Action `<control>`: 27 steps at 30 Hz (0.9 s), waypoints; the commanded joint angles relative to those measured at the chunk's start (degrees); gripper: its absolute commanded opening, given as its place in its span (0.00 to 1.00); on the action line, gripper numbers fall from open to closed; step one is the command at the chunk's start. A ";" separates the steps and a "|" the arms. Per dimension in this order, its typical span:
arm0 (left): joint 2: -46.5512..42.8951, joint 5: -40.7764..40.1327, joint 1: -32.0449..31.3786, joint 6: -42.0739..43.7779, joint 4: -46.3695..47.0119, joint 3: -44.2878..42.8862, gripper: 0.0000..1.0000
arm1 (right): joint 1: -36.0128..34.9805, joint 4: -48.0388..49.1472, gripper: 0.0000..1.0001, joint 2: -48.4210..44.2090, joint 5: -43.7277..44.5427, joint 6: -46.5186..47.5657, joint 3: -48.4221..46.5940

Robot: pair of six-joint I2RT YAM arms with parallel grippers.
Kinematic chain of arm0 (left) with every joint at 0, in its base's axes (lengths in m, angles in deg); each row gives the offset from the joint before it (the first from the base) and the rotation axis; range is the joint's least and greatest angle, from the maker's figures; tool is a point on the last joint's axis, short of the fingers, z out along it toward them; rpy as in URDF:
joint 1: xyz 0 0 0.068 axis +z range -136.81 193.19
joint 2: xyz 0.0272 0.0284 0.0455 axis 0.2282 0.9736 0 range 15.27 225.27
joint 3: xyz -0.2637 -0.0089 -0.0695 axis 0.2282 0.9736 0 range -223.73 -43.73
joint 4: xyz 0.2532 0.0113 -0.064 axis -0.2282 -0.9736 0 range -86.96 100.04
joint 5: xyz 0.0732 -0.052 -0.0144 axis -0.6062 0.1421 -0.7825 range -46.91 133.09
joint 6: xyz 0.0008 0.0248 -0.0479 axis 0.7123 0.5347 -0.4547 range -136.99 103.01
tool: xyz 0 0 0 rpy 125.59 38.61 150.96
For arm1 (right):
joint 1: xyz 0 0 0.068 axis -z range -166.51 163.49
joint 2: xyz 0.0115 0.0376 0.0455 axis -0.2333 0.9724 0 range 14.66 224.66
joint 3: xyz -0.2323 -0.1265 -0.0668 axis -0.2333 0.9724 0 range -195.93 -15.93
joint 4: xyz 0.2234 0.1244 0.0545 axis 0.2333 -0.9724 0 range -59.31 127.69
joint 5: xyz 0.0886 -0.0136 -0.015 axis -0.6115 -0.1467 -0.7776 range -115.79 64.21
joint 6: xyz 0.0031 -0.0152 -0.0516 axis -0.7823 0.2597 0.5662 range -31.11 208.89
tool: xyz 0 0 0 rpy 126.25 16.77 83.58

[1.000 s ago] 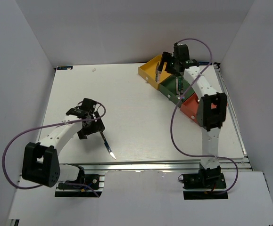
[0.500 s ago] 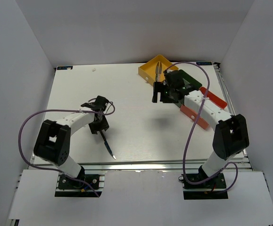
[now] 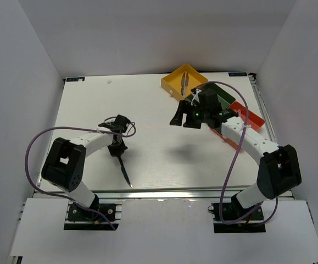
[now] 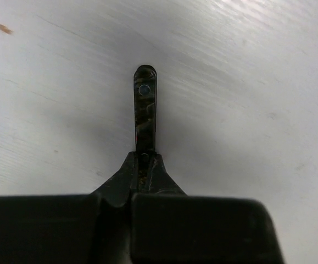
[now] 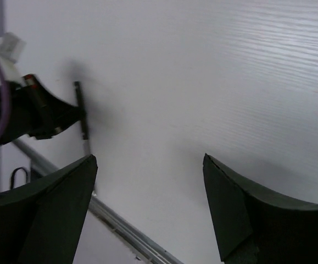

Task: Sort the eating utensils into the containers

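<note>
My left gripper (image 3: 118,149) is shut on the dark patterned handle of a knife (image 3: 126,173) near the table's front left. The blade points toward the near edge. In the left wrist view the handle end (image 4: 145,107) sticks out past the closed left gripper (image 4: 145,158). My right gripper (image 3: 178,118) hangs open and holds nothing, over the table left of the containers. Its two fingers (image 5: 49,214) frame bare table, with the knife (image 5: 83,129) seen far off. The yellow tray (image 3: 172,83) holds a silver utensil (image 3: 184,81). The dark green tray (image 3: 220,93) and red-orange tray (image 3: 250,116) are partly hidden by the right arm.
The trays stand in a diagonal row at the back right corner. White walls enclose the table on three sides. A metal rail (image 3: 164,192) runs along the near edge, close to the knife tip. Purple cables loop off both arms.
The left gripper has shut on the knife handle and turned the blade slightly. The right arm has swung from above the trays out toward the table's middle.
</note>
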 commanded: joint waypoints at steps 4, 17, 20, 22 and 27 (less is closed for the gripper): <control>-6.58 10.21 -2.40 -0.40 4.47 -3.10 0.00 | -3.80 18.21 0.74 -1.45 -19.63 -3.33 7.23; -11.08 25.61 -3.89 -11.13 18.80 -9.97 0.00 | -15.23 24.37 0.64 2.33 -13.49 -8.00 7.42; -10.64 26.31 -4.59 -11.83 19.68 -10.68 0.00 | -15.94 20.95 0.62 3.47 -7.36 -6.24 4.52; -10.81 26.66 -4.68 -12.18 19.77 -10.68 0.00 | -15.94 18.93 0.59 3.74 -2.18 -5.27 3.03; -10.99 26.58 -4.77 -11.84 19.34 -11.03 0.00 | -15.94 14.09 0.50 5.58 2.60 -1.76 -0.14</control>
